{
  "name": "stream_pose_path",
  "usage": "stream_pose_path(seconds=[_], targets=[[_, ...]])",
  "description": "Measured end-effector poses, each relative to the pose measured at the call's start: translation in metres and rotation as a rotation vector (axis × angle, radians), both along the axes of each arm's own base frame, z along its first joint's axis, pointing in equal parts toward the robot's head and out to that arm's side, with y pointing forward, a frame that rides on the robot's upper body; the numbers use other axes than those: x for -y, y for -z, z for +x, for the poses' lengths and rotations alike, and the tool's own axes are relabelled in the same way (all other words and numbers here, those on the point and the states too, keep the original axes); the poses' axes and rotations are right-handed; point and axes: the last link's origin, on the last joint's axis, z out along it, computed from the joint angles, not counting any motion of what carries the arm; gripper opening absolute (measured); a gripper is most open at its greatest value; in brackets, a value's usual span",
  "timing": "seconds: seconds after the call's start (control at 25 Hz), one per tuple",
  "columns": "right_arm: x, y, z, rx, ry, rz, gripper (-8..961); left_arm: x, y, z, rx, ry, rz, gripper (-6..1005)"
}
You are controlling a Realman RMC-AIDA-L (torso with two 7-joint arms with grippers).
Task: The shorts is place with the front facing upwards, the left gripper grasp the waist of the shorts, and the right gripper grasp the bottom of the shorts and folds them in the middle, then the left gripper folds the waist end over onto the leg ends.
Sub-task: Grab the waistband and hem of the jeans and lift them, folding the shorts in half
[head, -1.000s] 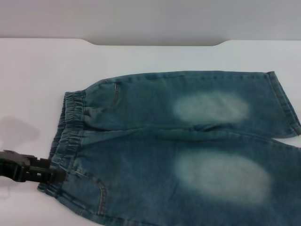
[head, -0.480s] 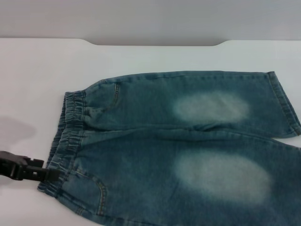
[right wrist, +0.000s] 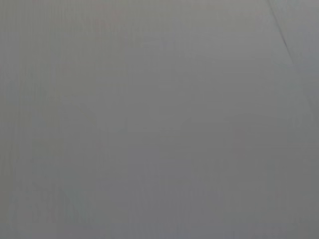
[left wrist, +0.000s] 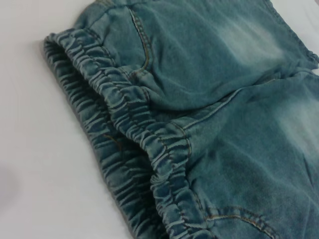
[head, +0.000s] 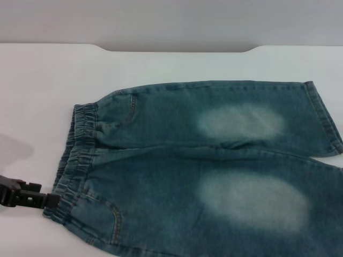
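Shorts (head: 203, 166) flat on white table (head: 43, 80), front up, waistband (head: 75, 155) toward robot's left, legs running off to the right. Left gripper (head: 51, 199) low at the left edge, tip just at the near waistband corner; can't tell if it's open or gripping any fabric. Left wrist view shows the ruched waistband (left wrist: 124, 134) and much of the shorts' body close up; right gripper not visible.
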Motion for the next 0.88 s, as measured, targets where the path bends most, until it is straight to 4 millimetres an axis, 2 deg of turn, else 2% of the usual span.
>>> stream_pose_path(seconds=[0.88], targets=[[-0.001,0.001,-0.001,0.002,-0.004,-0.004,459,0.002,0.015,-0.007,-0.008,-0.004,-0.023,709]])
